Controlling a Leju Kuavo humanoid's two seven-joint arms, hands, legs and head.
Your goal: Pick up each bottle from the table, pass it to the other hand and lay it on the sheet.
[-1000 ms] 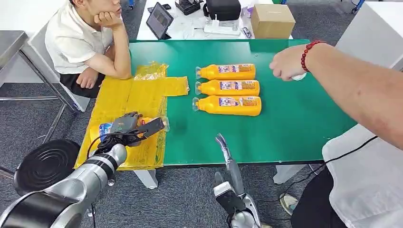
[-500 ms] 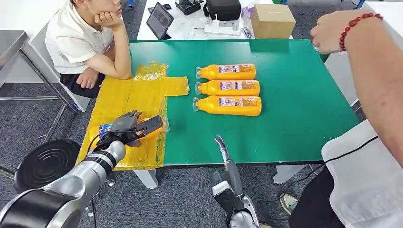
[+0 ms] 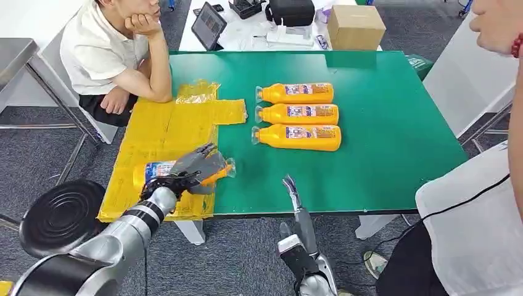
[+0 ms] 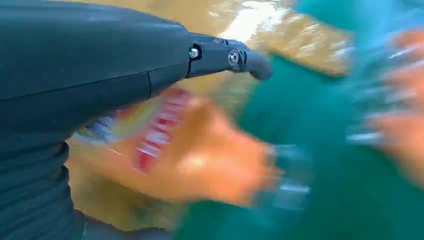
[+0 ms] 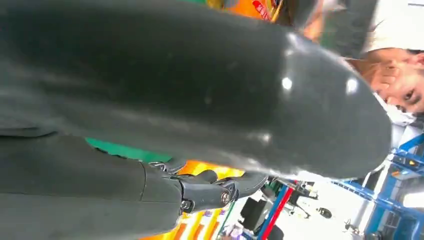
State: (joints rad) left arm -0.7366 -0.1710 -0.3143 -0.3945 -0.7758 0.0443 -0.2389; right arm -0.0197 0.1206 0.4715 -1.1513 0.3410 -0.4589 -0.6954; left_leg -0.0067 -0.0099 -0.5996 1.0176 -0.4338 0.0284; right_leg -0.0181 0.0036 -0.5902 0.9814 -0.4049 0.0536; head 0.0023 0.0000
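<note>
Three bottles [image 3: 297, 114] on green table [image 3: 395, 148]; left hand [image 3: 185, 169] is open, moving off bottle [image 3: 161, 171] on yellow sheet [image 3: 166, 126].

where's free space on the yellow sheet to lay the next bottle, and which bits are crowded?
The yellow sheet is bare between the seated person's elbow and the left hand, which is moving off a bottle on the sheet's near edge. Green table is bare right of the three-bottle row and in front of it. Crowded: that near edge, and the row.

Seated at the green table's [image 3: 382, 154] far left corner: a person [image 3: 105, 52]. Beyond its far edge: cardboard box [image 3: 356, 27], tablet [image 3: 208, 24].
</note>
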